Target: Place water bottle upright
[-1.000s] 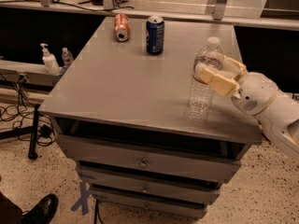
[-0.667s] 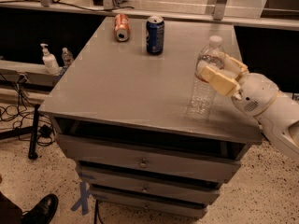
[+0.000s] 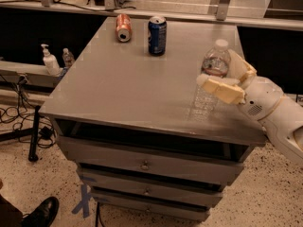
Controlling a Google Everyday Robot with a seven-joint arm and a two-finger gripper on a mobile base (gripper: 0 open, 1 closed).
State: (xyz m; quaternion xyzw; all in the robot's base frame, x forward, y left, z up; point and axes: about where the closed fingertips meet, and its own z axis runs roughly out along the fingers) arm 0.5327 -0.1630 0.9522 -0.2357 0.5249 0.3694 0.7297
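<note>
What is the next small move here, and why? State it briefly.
Probably pull the open gripper back from the bottle. The water bottle stands upright, between the gripper's open fingers near the right front corner of the table as the camera sees it. Its base seems to rest on the top, so only backing the gripper away appears to remain.

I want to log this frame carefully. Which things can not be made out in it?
Camera view:
Water bottle: its middle band is hidden by the tool, open around it near the table's right edge.
Bottle's base: too blurred to tell whether it touches the table.
Robot arm: cut off by the right edge.
Blue soda can, orange can lying down: print too small to read.
</note>
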